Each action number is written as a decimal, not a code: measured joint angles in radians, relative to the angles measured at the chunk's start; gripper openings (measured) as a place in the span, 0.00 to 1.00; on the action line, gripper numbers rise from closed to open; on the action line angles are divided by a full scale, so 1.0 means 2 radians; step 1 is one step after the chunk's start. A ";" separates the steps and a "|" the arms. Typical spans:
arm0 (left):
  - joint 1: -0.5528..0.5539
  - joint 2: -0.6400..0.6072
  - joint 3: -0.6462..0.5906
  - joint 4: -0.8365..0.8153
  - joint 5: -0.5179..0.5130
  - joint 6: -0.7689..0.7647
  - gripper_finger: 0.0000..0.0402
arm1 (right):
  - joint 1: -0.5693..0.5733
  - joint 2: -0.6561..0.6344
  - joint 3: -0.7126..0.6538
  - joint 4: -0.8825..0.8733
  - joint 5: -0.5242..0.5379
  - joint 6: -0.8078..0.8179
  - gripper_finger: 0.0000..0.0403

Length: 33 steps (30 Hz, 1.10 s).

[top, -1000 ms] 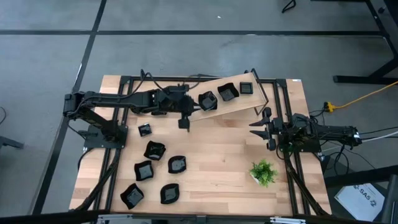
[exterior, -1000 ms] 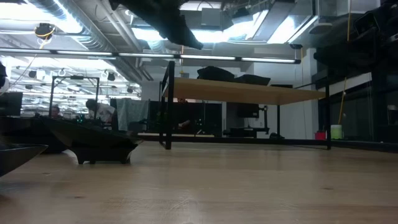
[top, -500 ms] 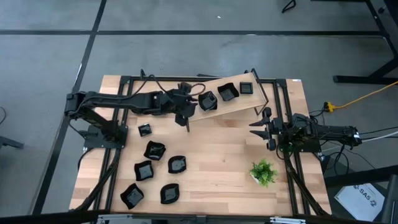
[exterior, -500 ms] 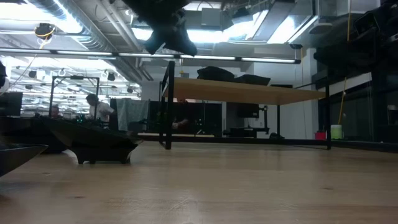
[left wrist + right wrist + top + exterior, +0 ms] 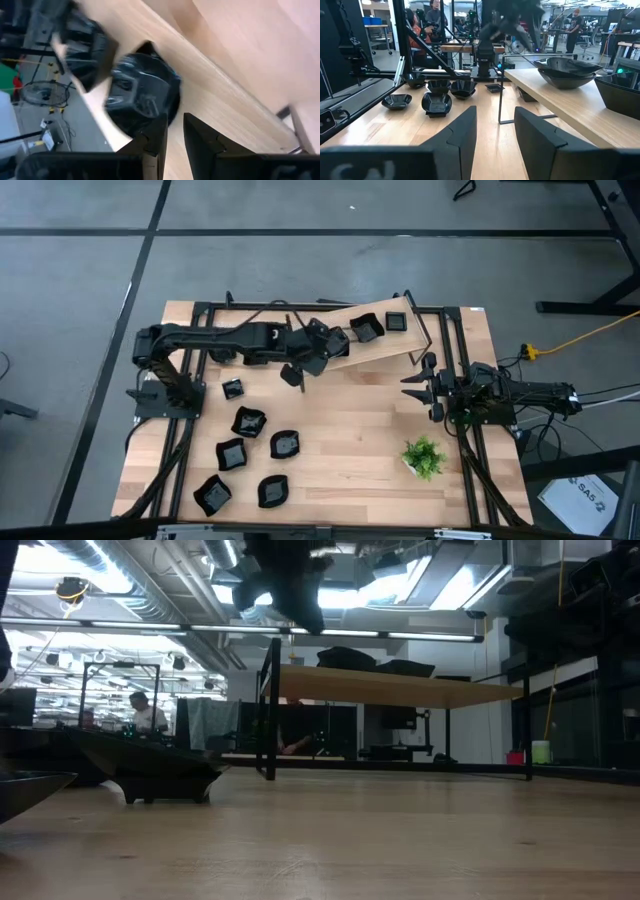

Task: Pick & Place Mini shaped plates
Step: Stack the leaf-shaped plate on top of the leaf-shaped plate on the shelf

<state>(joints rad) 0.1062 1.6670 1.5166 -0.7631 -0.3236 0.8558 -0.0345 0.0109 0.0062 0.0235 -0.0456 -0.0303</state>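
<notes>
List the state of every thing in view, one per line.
left gripper, slightly open, at the nearest shelf plate
right gripper, open, empty, by the right edge of the table
nearest shelf plate, upright on the raised shelf
table plates, at least seven, upright on the table
potted plant, upright

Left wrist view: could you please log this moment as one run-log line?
left gripper: open, at plate on raised shelf | right gripper: open, idle, table's right side
</notes>
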 joint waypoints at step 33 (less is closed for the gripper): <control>-0.001 0.041 -0.001 0.027 -0.035 0.075 0.13 | 0.000 0.000 0.000 0.000 0.000 0.001 0.33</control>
<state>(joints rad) 0.1043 1.7492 1.5140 -0.7096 -0.3945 1.0065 -0.0345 0.0109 0.0063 0.0235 -0.0452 -0.0292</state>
